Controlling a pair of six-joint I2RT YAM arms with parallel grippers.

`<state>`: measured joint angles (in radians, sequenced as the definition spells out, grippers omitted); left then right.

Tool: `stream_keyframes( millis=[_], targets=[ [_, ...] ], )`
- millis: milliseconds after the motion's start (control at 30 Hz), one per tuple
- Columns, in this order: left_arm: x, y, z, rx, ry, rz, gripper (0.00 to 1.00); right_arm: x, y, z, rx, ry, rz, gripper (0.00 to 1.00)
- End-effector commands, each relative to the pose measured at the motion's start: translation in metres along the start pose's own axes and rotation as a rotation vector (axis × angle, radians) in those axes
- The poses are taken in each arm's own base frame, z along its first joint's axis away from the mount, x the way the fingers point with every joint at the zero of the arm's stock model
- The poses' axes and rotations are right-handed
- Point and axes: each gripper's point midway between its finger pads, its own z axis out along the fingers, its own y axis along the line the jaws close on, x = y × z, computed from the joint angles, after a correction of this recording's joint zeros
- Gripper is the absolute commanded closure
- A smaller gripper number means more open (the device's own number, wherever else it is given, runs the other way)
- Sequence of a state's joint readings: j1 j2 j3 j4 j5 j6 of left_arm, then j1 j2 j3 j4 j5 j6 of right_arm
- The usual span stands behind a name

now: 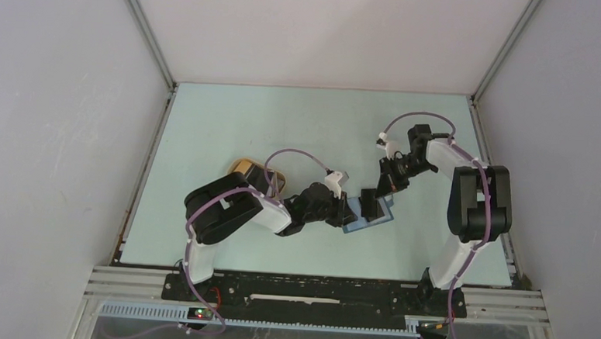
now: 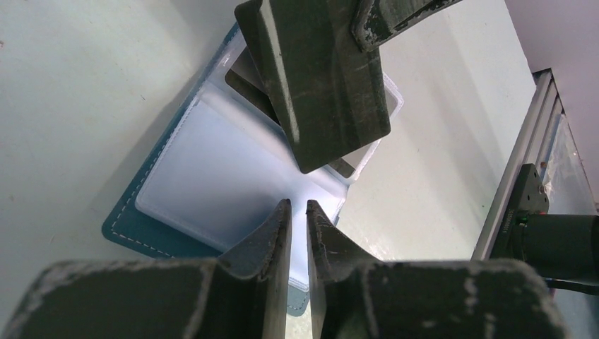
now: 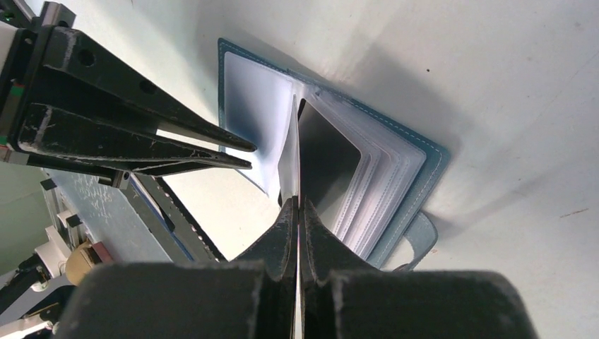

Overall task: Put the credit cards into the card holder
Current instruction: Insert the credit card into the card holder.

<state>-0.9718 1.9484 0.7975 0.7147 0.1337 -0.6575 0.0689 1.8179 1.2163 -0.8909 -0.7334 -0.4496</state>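
The teal card holder (image 1: 382,219) lies open on the table, its pale clear sleeves fanned out (image 3: 385,180). My right gripper (image 3: 298,203) is shut on a thin dark credit card (image 3: 294,152), seen edge-on and standing among the sleeves. From the left wrist, the broad dark face of that card (image 2: 344,167), with a light stripe, shows below the right gripper's finger (image 2: 318,85). A dark face (image 3: 326,152) shows in the sleeve beside it. My left gripper (image 2: 298,205) has its jaws a narrow gap apart with nothing between them, tips over the pale left page (image 2: 212,169).
A tan oval tray (image 1: 246,169) sits on the table behind the left forearm. Grey walls close in the table on three sides. A metal rail (image 2: 526,141) runs along the near edge, with the arm bases bolted to it.
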Motion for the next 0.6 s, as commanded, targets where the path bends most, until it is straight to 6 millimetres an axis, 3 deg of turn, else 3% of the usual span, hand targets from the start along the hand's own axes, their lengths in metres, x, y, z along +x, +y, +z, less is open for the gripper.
stream_keyframes(
  millis=[0,300,567],
  targets=[
    [0.001,0.011,-0.009,-0.046,0.001,-0.013,0.81,-0.008,-0.006,0.002,0.044,0.006,-0.020,1.00],
    [-0.001,0.010,-0.012,-0.046,-0.010,-0.012,0.82,-0.006,-0.006,0.012,0.097,0.068,-0.058,1.00],
    [0.000,0.014,-0.013,-0.061,-0.015,-0.017,0.82,-0.009,-0.012,0.007,0.180,0.058,-0.068,1.00]
  ],
)
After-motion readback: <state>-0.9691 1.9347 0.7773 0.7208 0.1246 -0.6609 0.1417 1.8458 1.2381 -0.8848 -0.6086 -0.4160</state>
